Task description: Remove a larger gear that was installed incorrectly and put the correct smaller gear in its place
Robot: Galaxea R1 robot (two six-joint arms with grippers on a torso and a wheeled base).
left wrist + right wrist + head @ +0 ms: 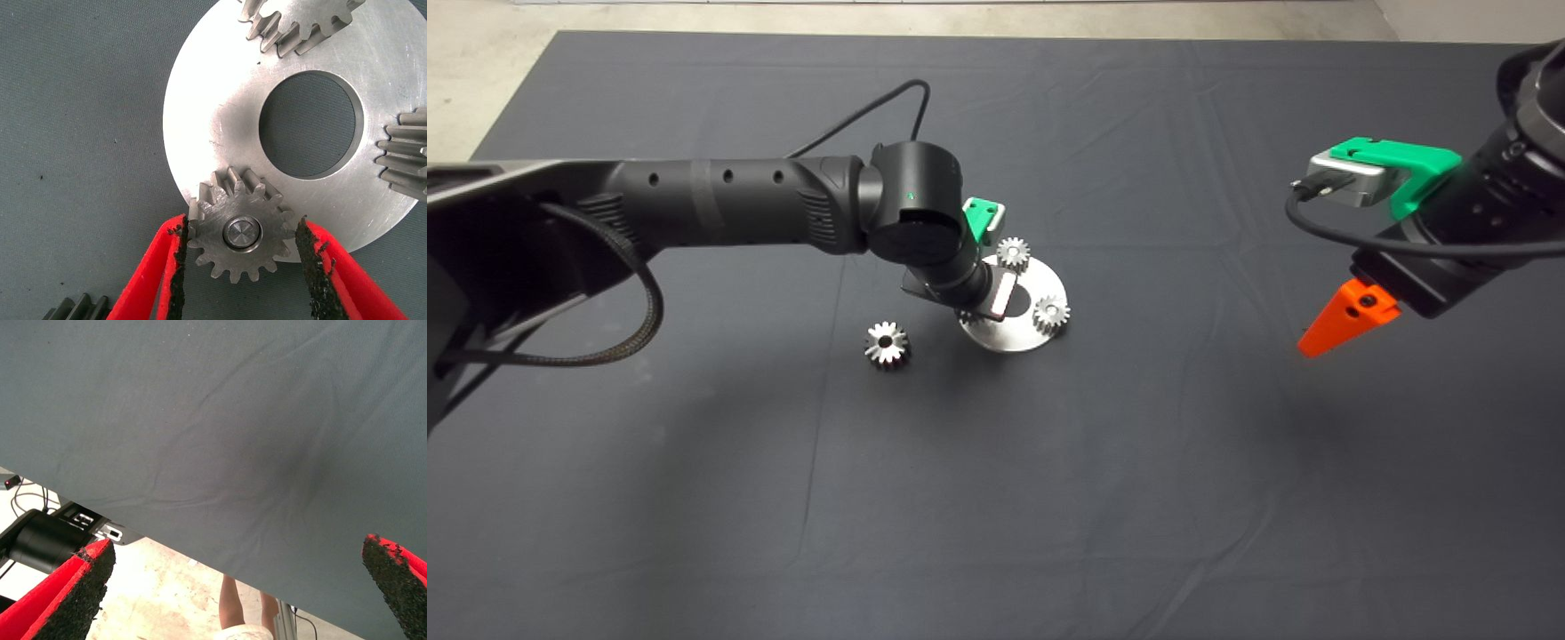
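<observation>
The larger gear [887, 344], shiny with pointed teeth, lies loose on the mat to the left of the round metal plate [1009, 340]; its edge [77, 309] shows in the left wrist view. On the plate's [200, 113] near rim a smaller gear [240, 233] sits on a pin. My left gripper [240, 263] reaches down over it, and both black pads [179, 267] stand close beside its teeth. In the head view the wrist hides this gear. My right gripper [1343, 322] hangs open above the mat at the right, holding nothing.
Two more small fine-toothed gears [1013, 252] [1051, 313] stand on the plate around its centre hole [310, 123]. In the right wrist view the mat's edge, the floor and a person's legs [247, 607] show.
</observation>
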